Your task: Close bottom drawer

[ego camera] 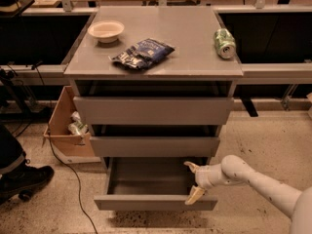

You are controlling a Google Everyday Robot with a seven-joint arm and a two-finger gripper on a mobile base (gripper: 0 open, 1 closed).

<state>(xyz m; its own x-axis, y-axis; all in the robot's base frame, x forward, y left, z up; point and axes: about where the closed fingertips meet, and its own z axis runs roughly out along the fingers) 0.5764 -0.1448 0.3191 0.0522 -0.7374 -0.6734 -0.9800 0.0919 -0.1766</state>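
Observation:
The bottom drawer (146, 202) is the lowest of three grey drawers and stands pulled well out, with its shallow tray showing empty. My gripper (192, 181) is at the drawer's right end, just behind the flat front and over the tray. It is open: one finger points up and back, and the other finger (195, 196) reaches down to the top edge of the drawer front. The middle drawer (155, 146) and the top drawer (153, 111) stick out a little above it.
On the cabinet top lie a white bowl (106, 30), a dark snack bag (142, 52) and a green can (224, 43). A cardboard box (63, 130) stands left of the cabinet. A person's shoe (24, 179) and a cable (73, 179) are on the floor at left.

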